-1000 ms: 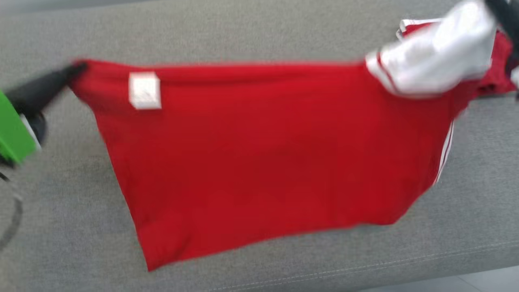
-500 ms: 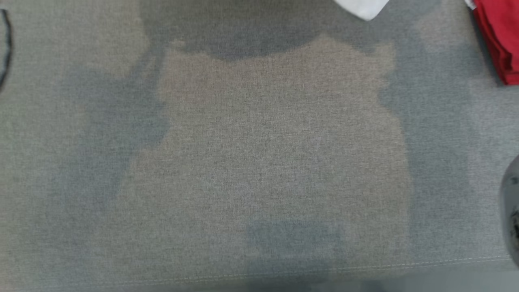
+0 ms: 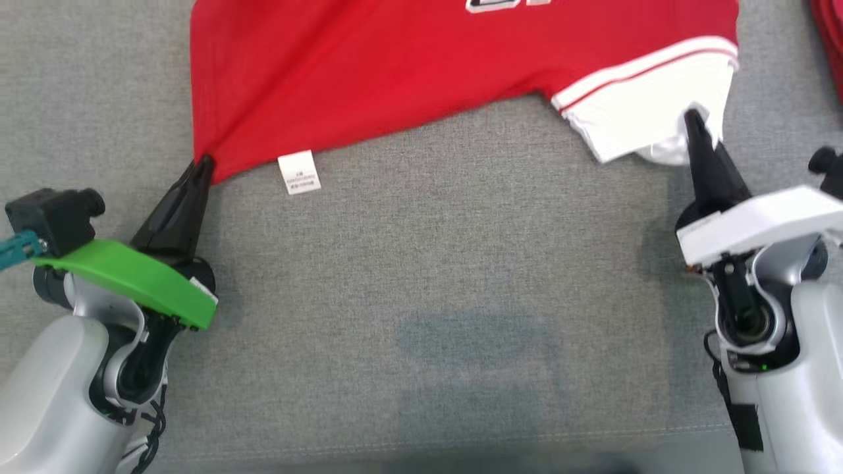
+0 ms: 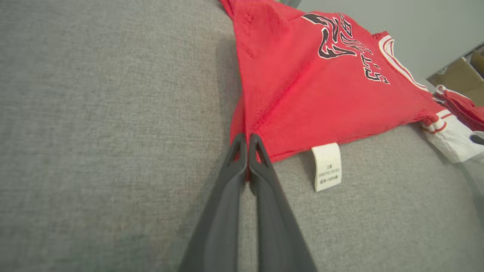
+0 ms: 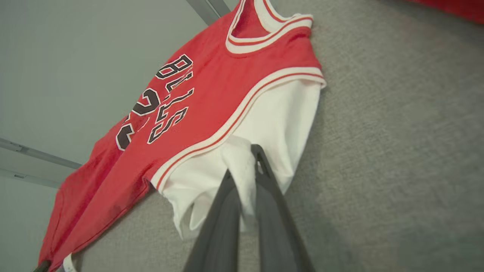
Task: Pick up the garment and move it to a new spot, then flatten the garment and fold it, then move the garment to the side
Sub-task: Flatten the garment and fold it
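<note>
Grey woven upholstery (image 3: 421, 276) is being used as the work surface, with a stitched seam running along its near edge. The garment (image 3: 421, 66), a red basketball jersey with white sleeves, is being held spread across the far part of this surface, lying mostly flat, with creases fanning from its near left corner. Black lettering outlined in white is being shown on its chest in the right wrist view; it seems to read "BULLS", partly lost in a crease, with a figure 2 beside it. A white care label (image 3: 299, 172) is being left lying on the grey cloth just beside the red hem; its print is too small to be read.

The hem corner is being pinched by the left gripper (image 3: 203, 163), whose two dark fingers are pressed together on the red fabric. The white sleeve (image 3: 645, 112), edged with red and white stripes, is being gripped by the right gripper (image 3: 693, 118), a fold of white cloth being squeezed between its closed fingers. Both arms are being held low over the surface, fingers pointing away from the robot, the left wrist under a green cover (image 3: 132, 280) and the right under a white cover (image 3: 757, 220). A second red garment (image 3: 831, 39) is being left at the far right edge.
</note>
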